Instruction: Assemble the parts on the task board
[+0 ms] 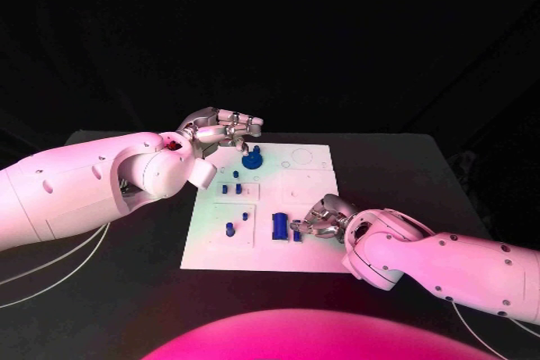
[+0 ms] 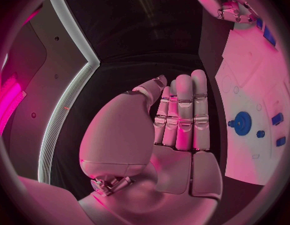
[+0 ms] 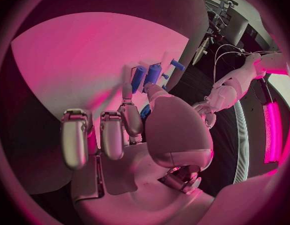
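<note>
Right hand at the near blue parts, left hand idle at the far-left edge.
Head view: we saw the right hand (image 1: 318, 218) curled beside a long blue part (image 1: 279, 226) on the task board (image 1: 303, 251); grip unclear. Left wrist view: left hand (image 2: 176, 120) partly curled, fingers together, empty. Right wrist view: fingertips beside the part; we'd align before pressing. No writing readable.

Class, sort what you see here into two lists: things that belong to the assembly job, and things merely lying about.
Belongs to the job:
task board
round blue part
long blue part
small blue parts
left hand
right hand

Lying about:
black table
white cables
</note>
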Robot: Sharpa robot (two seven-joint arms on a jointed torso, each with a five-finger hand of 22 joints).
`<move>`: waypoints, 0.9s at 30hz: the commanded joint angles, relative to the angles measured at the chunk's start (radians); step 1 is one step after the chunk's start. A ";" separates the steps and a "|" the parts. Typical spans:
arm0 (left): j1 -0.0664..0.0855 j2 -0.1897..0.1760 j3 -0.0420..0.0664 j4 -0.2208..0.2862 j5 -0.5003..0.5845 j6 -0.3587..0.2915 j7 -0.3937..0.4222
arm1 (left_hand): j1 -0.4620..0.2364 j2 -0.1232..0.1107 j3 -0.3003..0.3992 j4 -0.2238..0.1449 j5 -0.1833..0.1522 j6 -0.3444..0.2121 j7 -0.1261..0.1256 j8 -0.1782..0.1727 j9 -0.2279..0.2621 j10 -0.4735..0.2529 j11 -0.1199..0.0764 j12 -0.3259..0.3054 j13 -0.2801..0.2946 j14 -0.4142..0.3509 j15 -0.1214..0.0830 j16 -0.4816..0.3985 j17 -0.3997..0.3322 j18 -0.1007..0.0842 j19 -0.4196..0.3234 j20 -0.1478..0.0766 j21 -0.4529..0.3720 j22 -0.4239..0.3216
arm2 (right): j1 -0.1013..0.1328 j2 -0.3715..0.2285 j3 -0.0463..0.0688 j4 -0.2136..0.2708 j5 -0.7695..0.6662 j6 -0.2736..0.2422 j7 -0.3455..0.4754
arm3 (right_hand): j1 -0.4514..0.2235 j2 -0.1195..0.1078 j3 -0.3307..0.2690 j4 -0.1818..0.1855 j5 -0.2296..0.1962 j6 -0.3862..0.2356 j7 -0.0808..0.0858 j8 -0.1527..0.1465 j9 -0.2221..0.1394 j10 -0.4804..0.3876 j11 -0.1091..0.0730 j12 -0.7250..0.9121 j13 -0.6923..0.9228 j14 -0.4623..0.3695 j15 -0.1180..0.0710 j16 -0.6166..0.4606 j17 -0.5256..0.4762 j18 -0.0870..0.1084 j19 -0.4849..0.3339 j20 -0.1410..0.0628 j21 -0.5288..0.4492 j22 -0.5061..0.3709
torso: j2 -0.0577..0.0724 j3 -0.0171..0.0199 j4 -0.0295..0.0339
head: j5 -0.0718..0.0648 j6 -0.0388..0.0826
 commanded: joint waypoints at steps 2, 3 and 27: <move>0.001 0.000 0.001 0.003 0.001 0.016 0.004 | 0.001 0.012 -0.004 0.001 -0.005 -0.002 -0.002 0.002 0.000 -0.007 0.002 0.007 0.002 -0.008 -0.002 0.005 -0.001 0.014 0.010 -0.001 -0.004 -0.001 | -0.002 -0.015 0.000 0.012 -0.039 0.017 0.015 | 0.038 0.013 -0.010 -0.013 0.005 -0.001 0.003 -0.004 0.002 0.006 0.001 0.007 0.032 0.078 -0.003 0.001 0.132 -0.015 0.063 -0.006 -0.003 0.233 | 0.000 -0.0007 0.0002 | 0.001 0.000; 0.001 0.000 0.001 0.003 0.001 0.015 0.004 | 0.001 0.012 -0.004 0.001 -0.005 -0.002 -0.002 0.002 0.000 -0.007 0.002 0.007 0.002 -0.008 -0.002 0.005 -0.001 0.014 0.010 -0.001 -0.004 -0.001 | -0.003 -0.021 0.000 0.019 -0.045 0.022 0.018 | 0.055 0.014 -0.012 -0.023 0.002 -0.001 0.002 -0.004 0.002 0.006 0.000 0.007 0.033 0.078 -0.003 0.001 0.132 -0.015 0.063 -0.006 -0.003 0.233 | 0.000 -0.0004 -0.0002 | 0.002 0.000; 0.001 -0.003 0.001 0.002 0.001 0.018 0.003 | 0.001 0.012 -0.004 0.001 -0.005 -0.002 -0.002 0.002 0.000 -0.007 0.002 0.007 0.002 -0.008 -0.002 0.005 -0.001 0.014 0.010 -0.001 -0.004 -0.001 | -0.021 -0.049 0.000 0.070 -0.107 0.031 0.031 | 0.067 0.022 -0.029 -0.028 -0.012 0.004 0.002 -0.002 0.003 0.011 0.000 0.016 0.040 0.078 -0.004 0.002 0.134 -0.015 0.065 -0.006 0.000 0.234 | 0.000 -0.0008 0.0003 | 0.001 0.002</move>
